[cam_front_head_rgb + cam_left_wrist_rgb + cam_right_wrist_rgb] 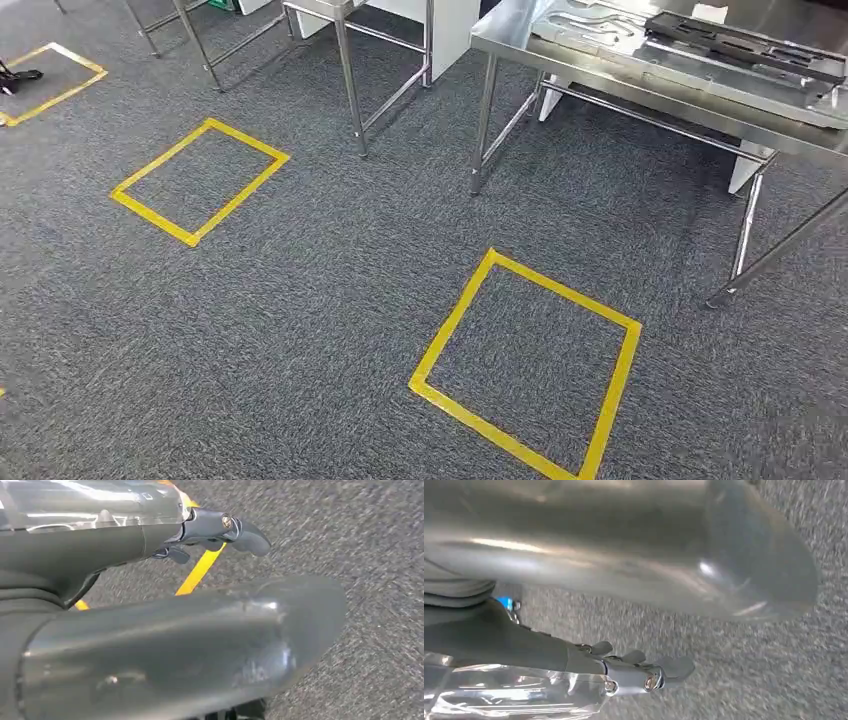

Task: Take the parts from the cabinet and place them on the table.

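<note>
- Floor: grey speckled carpet (330, 300). Three squares of yellow tape lie on it, taken left to right in the head view: one at the far left edge (45, 82), one in the middle left (200, 180), one nearest the camera, right of centre (527, 365).
- Bare stainless steel table frames (350, 60) stand along the top of the head view, their legs on the carpet beyond the middle square.
- Stainless steel worktop (640, 85) occupies the upper right corner of the head view, standing on slim steel legs.
- Task parts: a flat pale grey metal part with cut-outs (590, 25) lies on the worktop near its left end; a long flat black part (745, 45) lies just to its right, running toward the right edge. Whether the two touch cannot be determined.
- Left hand (220, 530): hangs above the carpet, over a strip of yellow tape (200, 570). Dark fingers (250, 537) extend straight, apart from the thick grey thumb (200, 645), and hold nothing.
- Right hand (639, 672): hangs above plain carpet. Fingers (674, 667) extend, apart from the thumb (649, 555), with nothing in them.
</note>
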`<control>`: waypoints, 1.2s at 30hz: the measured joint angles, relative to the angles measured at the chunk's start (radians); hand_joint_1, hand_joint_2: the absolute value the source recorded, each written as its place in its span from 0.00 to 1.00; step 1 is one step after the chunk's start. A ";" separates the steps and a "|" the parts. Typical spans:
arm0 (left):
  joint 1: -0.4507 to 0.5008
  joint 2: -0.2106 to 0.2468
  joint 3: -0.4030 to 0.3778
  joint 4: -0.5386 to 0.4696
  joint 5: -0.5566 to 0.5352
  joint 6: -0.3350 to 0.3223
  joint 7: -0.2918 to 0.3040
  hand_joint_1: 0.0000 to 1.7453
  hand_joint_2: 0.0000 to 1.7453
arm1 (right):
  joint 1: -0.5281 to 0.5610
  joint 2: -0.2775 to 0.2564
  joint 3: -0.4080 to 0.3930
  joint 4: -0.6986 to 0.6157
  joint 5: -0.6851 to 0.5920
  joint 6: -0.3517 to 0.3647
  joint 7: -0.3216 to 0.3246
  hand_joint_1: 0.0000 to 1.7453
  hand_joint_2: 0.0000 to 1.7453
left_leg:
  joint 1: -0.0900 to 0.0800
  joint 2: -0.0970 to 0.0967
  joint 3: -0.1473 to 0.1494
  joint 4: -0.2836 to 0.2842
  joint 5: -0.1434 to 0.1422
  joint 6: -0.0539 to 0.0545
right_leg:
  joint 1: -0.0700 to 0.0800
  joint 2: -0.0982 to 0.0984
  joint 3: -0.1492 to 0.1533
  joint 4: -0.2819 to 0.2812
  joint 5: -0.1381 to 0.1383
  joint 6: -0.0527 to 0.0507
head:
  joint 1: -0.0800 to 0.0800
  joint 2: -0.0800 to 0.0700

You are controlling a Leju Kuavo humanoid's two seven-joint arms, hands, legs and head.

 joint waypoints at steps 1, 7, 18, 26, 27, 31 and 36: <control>0.000 -0.001 0.000 0.000 0.000 0.000 0.000 0.00 0.00 | 0.001 -0.002 0.000 0.000 0.000 0.000 0.000 0.00 0.00 | -0.003 0.049 -0.015 0.035 -0.028 -0.002 | 0.000 -0.010 0.002 -0.002 0.001 -0.006 | -0.007 0.000; -0.002 0.000 0.000 0.000 -0.001 0.000 -0.002 0.00 0.00 | 0.005 -0.002 0.001 0.006 0.003 0.002 0.001 0.00 0.00 | 0.014 0.106 -0.098 0.224 -0.084 -0.024 | 0.006 -0.095 0.000 0.008 -0.008 -0.008 | -0.012 0.000; -0.007 0.006 0.000 0.000 -0.008 0.000 -0.026 0.00 0.00 | -0.004 -0.005 0.012 0.021 0.018 0.027 -0.021 0.00 0.00 | 0.009 0.104 0.013 -0.014 0.008 0.033 | 0.004 -0.044 -0.056 0.181 -0.138 0.041 | 0.003 0.000; -0.014 0.016 0.000 0.000 -0.021 0.002 -0.018 0.00 0.00 | -0.001 -0.026 0.019 0.038 0.038 0.050 -0.047 0.00 0.00 | -0.003 0.001 0.002 0.006 0.006 0.021 | 0.006 0.053 -0.005 0.021 -0.019 0.017 | 0.002 0.000; -0.014 0.019 0.000 0.000 -0.030 0.002 -0.018 0.00 0.00 | -0.006 -0.028 0.019 0.040 0.040 0.052 -0.053 0.00 0.00 | 0.002 -0.007 -0.003 0.002 0.010 0.013 | 0.010 0.037 -0.004 0.024 -0.018 0.017 | 0.003 0.000; -0.008 0.033 -0.027 0.002 -0.101 0.002 0.006 0.00 0.00 | -0.016 -0.042 0.047 0.053 0.086 0.058 -0.050 0.00 0.00 | 0.000 0.023 -0.014 0.019 -0.002 -0.009 | 0.003 -0.008 0.010 -0.002 -0.005 -0.009 | -0.001 0.000; -0.011 0.039 -0.054 0.002 -0.114 0.002 0.017 0.00 0.00 | -0.011 -0.049 0.070 0.064 0.101 0.058 -0.043 0.00 0.00 | 0.010 0.102 -0.147 0.303 -0.134 -0.028 | 0.013 -0.081 0.010 0.001 -0.011 -0.018 | -0.010 0.000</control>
